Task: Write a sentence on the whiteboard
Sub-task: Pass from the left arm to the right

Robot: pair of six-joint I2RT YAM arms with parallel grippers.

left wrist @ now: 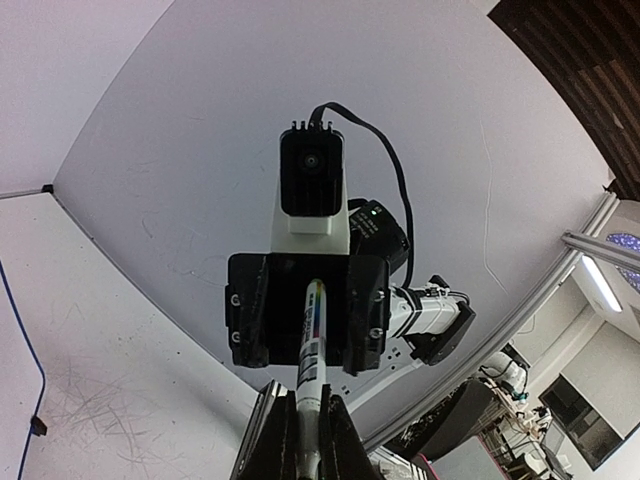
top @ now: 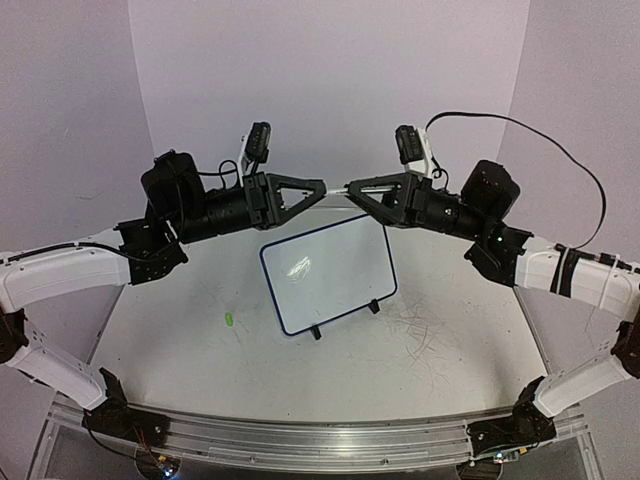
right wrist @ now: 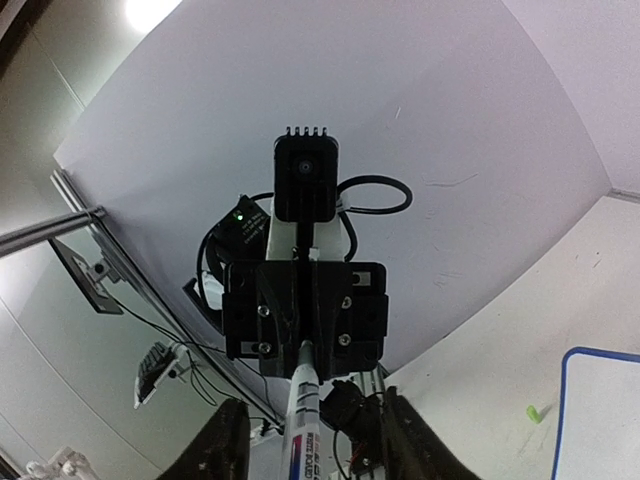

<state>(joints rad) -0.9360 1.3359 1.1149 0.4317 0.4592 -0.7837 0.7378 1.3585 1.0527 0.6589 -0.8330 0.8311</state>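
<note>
The whiteboard (top: 328,275) stands tilted on its two black feet at mid-table, and its corner (right wrist: 600,420) also shows in the right wrist view. I see no sentence on its white face, only a patch of glare. Above the board's far edge the two arms meet tip to tip. My left gripper (top: 322,187) (left wrist: 300,405) is shut on a white marker (left wrist: 312,340) that points at the right arm. My right gripper (top: 354,190) (right wrist: 315,435) is open. Its fingers stand well apart on either side of the marker's barrel (right wrist: 303,410) without touching it.
A small green marker cap (top: 229,319) (right wrist: 538,412) lies on the table left of the board. Faint scribble marks cover the tabletop (top: 420,340) at front right. White walls enclose the table on three sides. An aluminium rail (top: 300,432) runs along the near edge.
</note>
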